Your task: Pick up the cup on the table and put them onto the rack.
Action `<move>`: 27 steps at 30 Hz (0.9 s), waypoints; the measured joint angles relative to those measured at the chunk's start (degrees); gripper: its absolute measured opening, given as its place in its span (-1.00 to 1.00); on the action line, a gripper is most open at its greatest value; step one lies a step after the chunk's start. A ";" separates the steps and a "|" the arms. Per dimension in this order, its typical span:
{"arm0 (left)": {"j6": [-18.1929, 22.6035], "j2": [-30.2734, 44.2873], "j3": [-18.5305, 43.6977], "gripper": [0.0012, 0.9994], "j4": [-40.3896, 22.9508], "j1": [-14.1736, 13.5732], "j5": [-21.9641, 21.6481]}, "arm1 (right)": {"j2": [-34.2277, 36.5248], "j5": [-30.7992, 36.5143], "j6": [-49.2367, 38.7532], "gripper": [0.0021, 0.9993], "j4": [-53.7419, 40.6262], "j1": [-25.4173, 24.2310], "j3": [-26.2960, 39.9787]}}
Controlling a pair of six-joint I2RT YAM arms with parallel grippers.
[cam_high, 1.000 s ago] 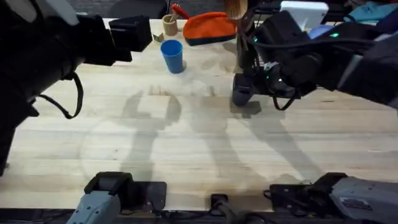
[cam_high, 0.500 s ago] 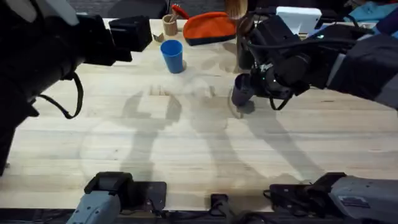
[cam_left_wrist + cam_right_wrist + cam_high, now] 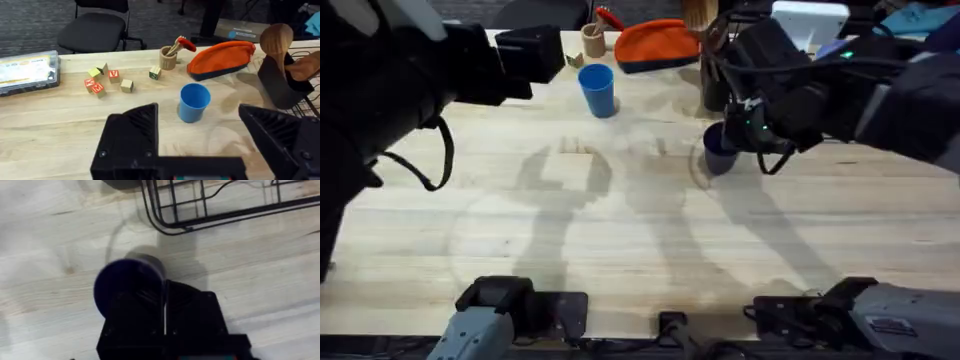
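The dark navy cup (image 3: 718, 152) hangs just above the table right of centre, pinched at its rim by my right gripper (image 3: 732, 138). In the right wrist view the navy cup (image 3: 125, 285) shows its round mouth, with the right gripper (image 3: 165, 300) shut on its wall. A corner of the black wire rack (image 3: 200, 210) lies just beyond it. The bright blue cup (image 3: 598, 90) stands upright at the far middle of the table. My left gripper (image 3: 542, 52) hovers open to its left, high above the table. In the left wrist view the blue cup (image 3: 194, 102) stands between and beyond the spread fingers (image 3: 135, 130).
An orange pouch (image 3: 658, 44) and a small tan wooden cup (image 3: 593, 39) sit at the far edge. A black holder with wooden spoons (image 3: 280, 75) stands beside the rack. Letter blocks (image 3: 107, 80) and a clear case (image 3: 27, 70) lie far left.
My right gripper has raised the navy cup off the table and carried it slightly right, tilting it so its mouth shows. The left arm and the blue cup have not moved.
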 joint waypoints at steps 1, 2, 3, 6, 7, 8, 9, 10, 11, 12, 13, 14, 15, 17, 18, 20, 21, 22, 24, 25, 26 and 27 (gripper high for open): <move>0.00 0.00 0.00 0.99 0.00 0.00 -0.01 | -0.70 0.16 -0.02 -0.94 -0.38 0.00 0.22; 0.00 0.00 0.00 0.99 0.02 0.00 -0.01 | -1.41 0.18 -0.02 -0.94 -0.54 0.00 0.41; 0.00 0.00 0.00 0.99 0.00 0.00 -0.02 | -2.34 0.21 -0.02 -0.94 -0.55 0.00 0.61; 0.00 0.00 0.00 0.99 0.02 0.00 -0.02 | -5.43 0.21 -0.02 -0.94 -0.97 0.00 1.47; 0.00 0.00 0.00 0.99 0.00 0.00 0.00 | -6.71 0.24 -0.02 -0.94 -0.99 0.00 1.74; 0.00 0.00 0.00 0.99 0.00 0.00 -0.02 | -7.93 0.30 -0.02 -0.94 -0.99 0.00 1.95; 0.00 0.00 0.00 0.99 0.00 0.00 -0.01 | -9.17 0.36 -0.02 -0.94 -0.99 0.00 2.11; 0.00 0.00 0.00 0.99 0.00 0.00 -0.02 | -10.56 0.39 -0.02 -0.94 -0.99 0.00 2.25; 0.00 0.00 0.00 0.99 0.01 0.00 0.00 | -11.89 0.39 -0.02 -0.94 -1.01 0.00 2.32; 0.00 0.00 0.00 0.99 0.00 0.00 -0.01 | -13.27 0.39 -0.07 -0.94 -0.99 0.00 2.33; 0.00 0.00 0.00 0.99 0.00 0.00 0.00 | -14.48 0.41 -0.22 -0.94 -1.03 0.00 2.33; 0.00 0.00 0.00 0.99 0.01 0.00 0.00 | -15.73 0.41 -0.40 -0.94 -1.11 0.00 2.33; 0.00 0.00 0.00 0.99 0.01 0.00 -0.01 | -16.84 0.55 -0.51 -0.94 -1.17 0.00 2.33; 0.00 0.00 0.00 0.99 0.00 0.00 0.00 | -18.94 1.13 -0.99 -0.94 -1.26 0.00 2.33; 0.00 0.00 0.00 0.99 0.02 0.00 0.00 | -19.95 1.73 -1.21 -0.94 -1.31 0.00 2.33; 0.00 0.00 0.00 0.99 0.00 0.00 0.00 | -21.86 3.23 -1.38 -0.94 -1.36 0.00 2.33; 0.00 0.00 0.00 0.99 0.00 0.00 -0.01 | -22.83 4.22 -1.53 -0.94 -1.36 0.00 2.33; 0.00 0.00 0.00 0.99 0.01 0.00 -0.02 | -23.80 5.35 -1.54 -0.94 -1.38 0.00 2.33; 0.00 0.00 0.00 0.99 0.00 0.00 0.00 | -25.58 7.58 -1.60 -0.94 -1.38 0.00 2.33; 0.00 0.00 0.00 0.99 0.00 0.00 -0.01 | -26.35 8.67 -1.66 -0.94 -1.38 0.00 2.33; 0.00 0.00 0.00 0.99 0.00 0.00 -0.02 | -27.12 9.82 -1.72 -0.94 -1.38 0.00 2.33; 0.00 0.00 0.00 0.99 0.00 0.00 -0.02 | -27.68 10.76 -1.72 -0.94 -1.40 0.00 2.33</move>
